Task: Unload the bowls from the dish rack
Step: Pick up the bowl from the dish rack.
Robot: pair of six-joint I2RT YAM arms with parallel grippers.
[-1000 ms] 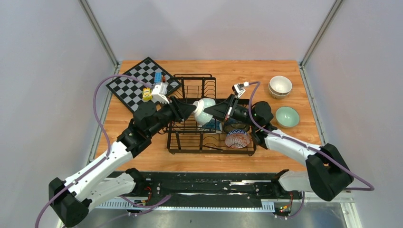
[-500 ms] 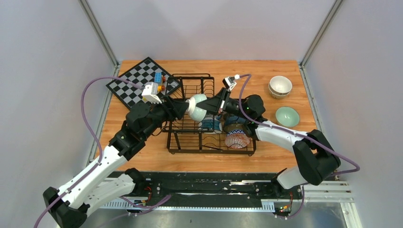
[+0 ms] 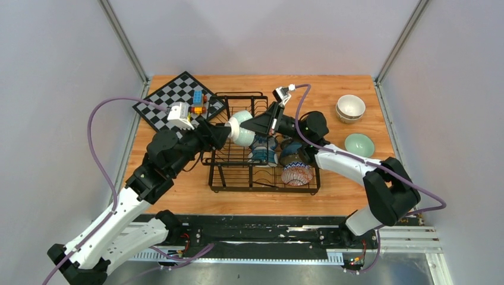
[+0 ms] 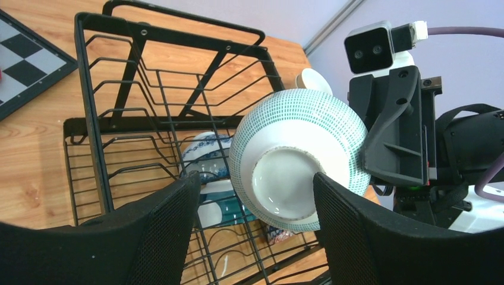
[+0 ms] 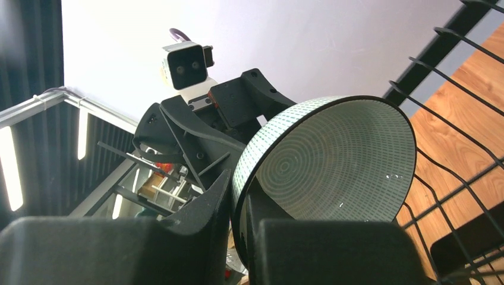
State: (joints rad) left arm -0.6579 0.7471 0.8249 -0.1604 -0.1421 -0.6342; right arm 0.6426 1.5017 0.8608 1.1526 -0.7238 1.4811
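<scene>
**Wood table, grey walls, one bowl held above the rack**

Pale wood covered the table (image 3: 196,199), closed in by plain grey walls (image 3: 261,35). In the overhead view the dish rack (image 3: 261,185) sat at frame centre, with the dotted bowl (image 3: 241,127) tilted above its upper left part. The right wrist view showed the right gripper (image 5: 239,190) pinching that bowl's rim. Only the left wrist view showed the left gripper (image 4: 255,178) spread wide, its fingers on either side of the bowl's underside.

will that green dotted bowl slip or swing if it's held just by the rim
Probably stiff and glazed, so fairly slippery: the right gripper pinches the dotted bowl only by its thin rim. It may pivot, as most of it hangs to one side.
</scene>
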